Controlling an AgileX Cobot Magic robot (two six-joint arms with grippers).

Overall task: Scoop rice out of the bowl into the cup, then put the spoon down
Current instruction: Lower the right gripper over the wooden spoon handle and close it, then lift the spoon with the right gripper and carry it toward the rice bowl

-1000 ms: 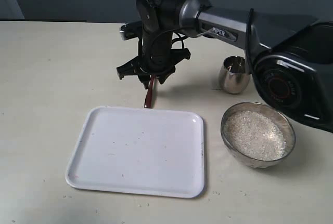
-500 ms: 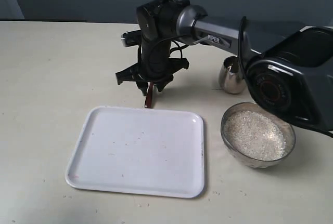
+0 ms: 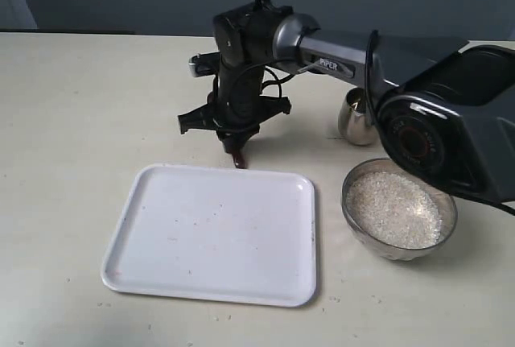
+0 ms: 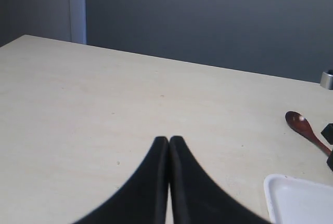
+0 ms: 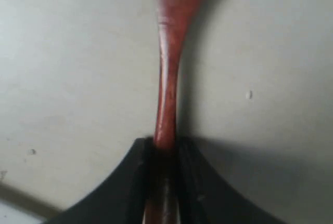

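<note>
Fingers (image 5: 134, 174) of the right gripper (image 5: 165, 143) are clamped on the straight handle of the slim dark reddish-brown wooden spoon (image 5: 167, 78), with no gap on either side of the wood. The spoon's oval end points away from the white tray, low over the pale beige tabletop (image 3: 72, 121); whether it touches the surface cannot be told.

Compared with a second ago, in the exterior view this gripper has moved slightly down toward the table. Less of the spoon now shows beneath it: only a short dark stub remains, just beyond the far edge of the flat white rectangular tray (image 3: 217, 234). The arm's elbow has also swung, so it now covers more of the small polished steel cup (image 3: 352, 118).

The wide shiny translucent-grey bowl (image 3: 447, 199) sits unmoved to the right of the tray, near the cup, with the white uncooked rice (image 3: 394, 210) heaped inside.

The left gripper (image 4: 169, 140) holds nothing. Its two black fingers (image 4: 154, 172) are pressed together, tip to tip, above bare tabletop to the left of the spoon.
</note>
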